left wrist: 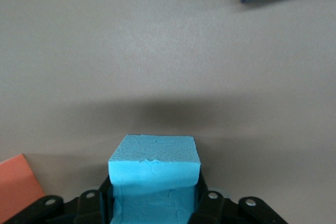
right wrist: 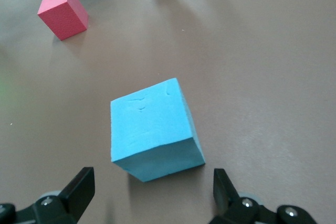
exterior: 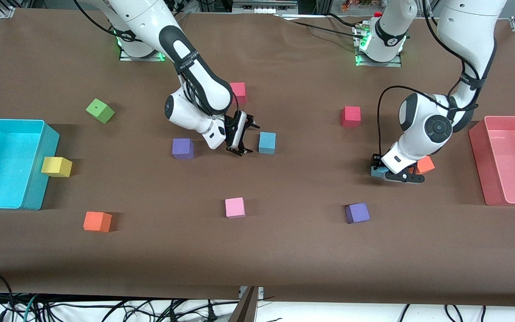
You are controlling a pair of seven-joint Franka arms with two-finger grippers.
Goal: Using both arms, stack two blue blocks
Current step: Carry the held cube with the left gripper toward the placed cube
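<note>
Left gripper (exterior: 396,175) pinches one blue block (left wrist: 154,174) low on the table beside an orange cube (exterior: 425,165); right gripper (exterior: 242,138), fingers spread, hovers by the other blue block (exterior: 267,142) mid-table.

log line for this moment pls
left gripper shut on blue block | right gripper open beside other blue block | not stacked

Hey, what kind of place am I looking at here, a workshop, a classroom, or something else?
Most likely a robotics lab bench. Two white jointed robot arms are bolted along one edge of a brown cloth-covered table, small coloured foam cubes such as a pink one lie scattered between a cyan plastic bin and a pink bin, and loose cables trail below.
</note>
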